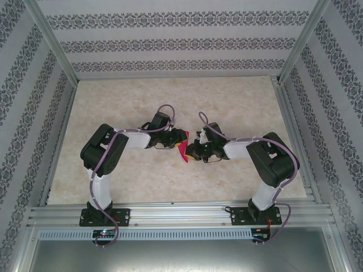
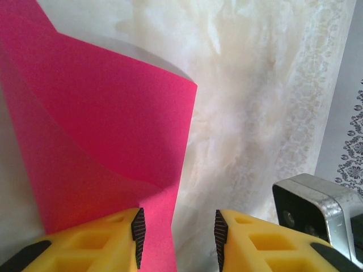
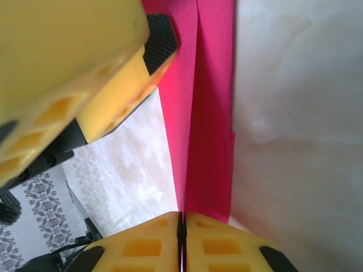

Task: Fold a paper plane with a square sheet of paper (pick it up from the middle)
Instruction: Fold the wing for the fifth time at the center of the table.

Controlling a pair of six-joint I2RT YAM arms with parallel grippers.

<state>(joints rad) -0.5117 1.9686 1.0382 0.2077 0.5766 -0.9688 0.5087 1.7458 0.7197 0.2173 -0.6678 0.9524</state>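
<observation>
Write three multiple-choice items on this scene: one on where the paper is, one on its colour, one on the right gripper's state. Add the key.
1. Where is the paper?
A. flat by the left arm's base
B. between the left gripper and the right gripper
C. on the near rail

2. What colour is it?
A. pink
B. blue
C. white

3. The right gripper is:
A. wide open
B. shut on nothing
C. shut on the paper

Key:
1 B, the top view shows it between them at mid-table.
2 A, it is pink in every view.
3 C, in the right wrist view the jaws meet with the paper's crease running into them.
</observation>
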